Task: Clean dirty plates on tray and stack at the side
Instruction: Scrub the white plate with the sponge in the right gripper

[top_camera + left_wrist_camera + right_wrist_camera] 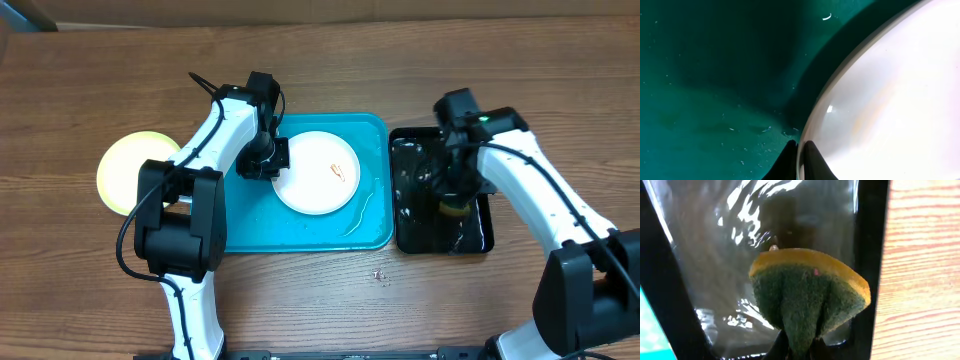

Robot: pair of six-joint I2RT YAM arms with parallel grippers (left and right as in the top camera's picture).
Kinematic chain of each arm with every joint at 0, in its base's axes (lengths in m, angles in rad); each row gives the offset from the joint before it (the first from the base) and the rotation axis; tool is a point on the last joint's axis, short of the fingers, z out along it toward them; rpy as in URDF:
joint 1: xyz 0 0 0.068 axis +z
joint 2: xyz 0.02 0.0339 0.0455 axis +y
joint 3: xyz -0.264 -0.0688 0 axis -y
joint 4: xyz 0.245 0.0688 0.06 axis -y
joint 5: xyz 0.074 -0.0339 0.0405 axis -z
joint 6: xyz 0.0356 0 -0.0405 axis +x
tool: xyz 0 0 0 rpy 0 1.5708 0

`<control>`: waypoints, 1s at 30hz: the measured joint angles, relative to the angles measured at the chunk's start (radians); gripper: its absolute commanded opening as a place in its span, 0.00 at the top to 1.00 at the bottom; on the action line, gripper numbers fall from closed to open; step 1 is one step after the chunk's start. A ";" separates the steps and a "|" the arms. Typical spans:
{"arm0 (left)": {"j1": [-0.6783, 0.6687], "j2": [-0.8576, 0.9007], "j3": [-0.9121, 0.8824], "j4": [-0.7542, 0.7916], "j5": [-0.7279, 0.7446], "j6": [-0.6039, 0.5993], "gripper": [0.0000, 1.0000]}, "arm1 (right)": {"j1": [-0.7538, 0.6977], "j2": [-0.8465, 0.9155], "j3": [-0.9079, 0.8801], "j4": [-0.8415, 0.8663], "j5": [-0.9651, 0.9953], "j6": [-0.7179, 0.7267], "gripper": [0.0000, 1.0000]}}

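A white plate with a small orange smear lies in the turquoise tray. My left gripper is at the plate's left rim. In the left wrist view its jaws stand pinched on the edge of the white plate, above the wet tray. A pale yellow-green plate lies on the table left of the tray, partly hidden by the left arm. My right gripper hovers over the black tray, shut on a yellow and green sponge.
The black tray holds shallow water and stands right beside the turquoise tray. Water streaks lie on the turquoise tray's right part. Small bits lie on the wooden table in front of the trays.
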 measured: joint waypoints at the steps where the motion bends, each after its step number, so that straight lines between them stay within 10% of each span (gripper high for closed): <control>1: 0.000 0.000 0.000 0.001 0.000 0.000 0.94 | 0.017 0.000 0.002 -0.013 0.013 -0.002 0.96; 30: -0.116 0.000 0.000 0.099 0.008 -0.003 0.96 | 0.276 0.015 0.163 0.309 0.080 -0.026 0.96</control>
